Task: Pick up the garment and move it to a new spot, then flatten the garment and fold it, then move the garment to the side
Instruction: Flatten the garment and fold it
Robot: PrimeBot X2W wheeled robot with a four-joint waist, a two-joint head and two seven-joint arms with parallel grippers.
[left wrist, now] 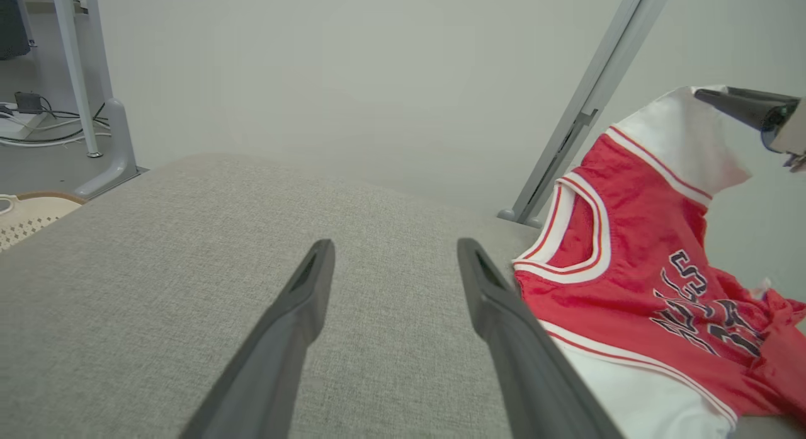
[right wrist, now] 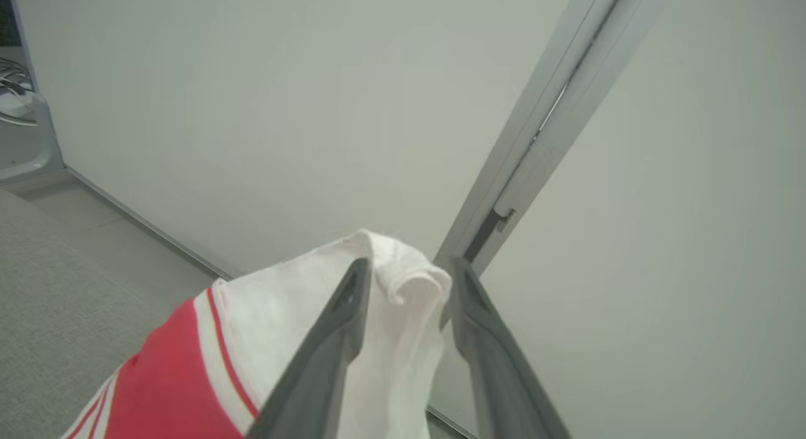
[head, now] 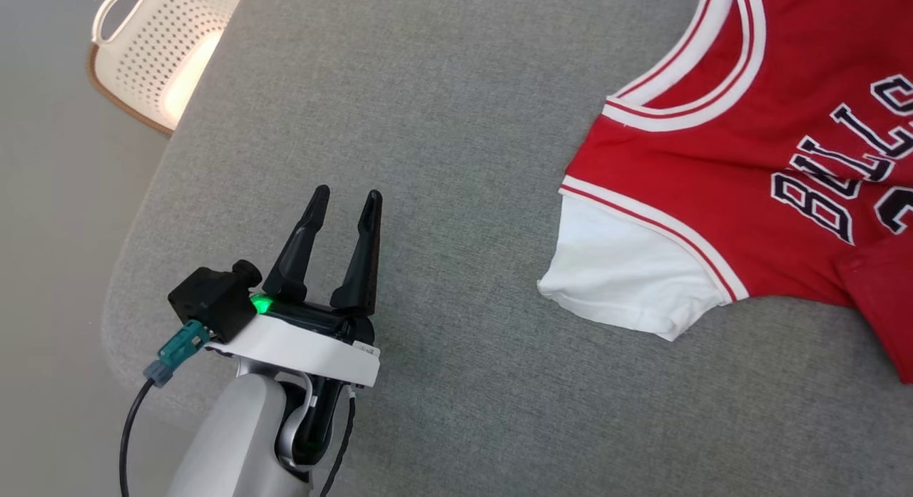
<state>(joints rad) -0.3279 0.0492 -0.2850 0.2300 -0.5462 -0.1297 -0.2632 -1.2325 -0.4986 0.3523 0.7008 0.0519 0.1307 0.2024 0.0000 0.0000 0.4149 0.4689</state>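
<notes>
The garment, a red jersey with white sleeves, lay on the grey padded surface between 1 and 4 o'clock in the head view, running off the frame on that side. The left gripper hovered over bare cloth at 7 o'clock, fingers spread and holding nothing. A white basket sat off the surface's edge at 10 o'clock. In the right wrist view the right gripper was letting go of a bunched white sleeve, and the left wrist view showed that sleeve hoisted off the surface at 2 o'clock, with the red body trailing down from it. The step looked like releasing the garment while laying it out flat. To do it well, the free gripper should probably cross toward 3 o'clock to the near sleeve, pinch a single layer close to the striped shoulder seam rather than the loose hem, and draw it outward along the surface, so the jersey lies smooth instead of bunching and twisting. Judging by the neckline and the lettering, the collar pointed toward about 10 o'clock and the hem toward 4, giving the long axis. The shoulder line crossed it from 7 to 1 o'clock.
</notes>
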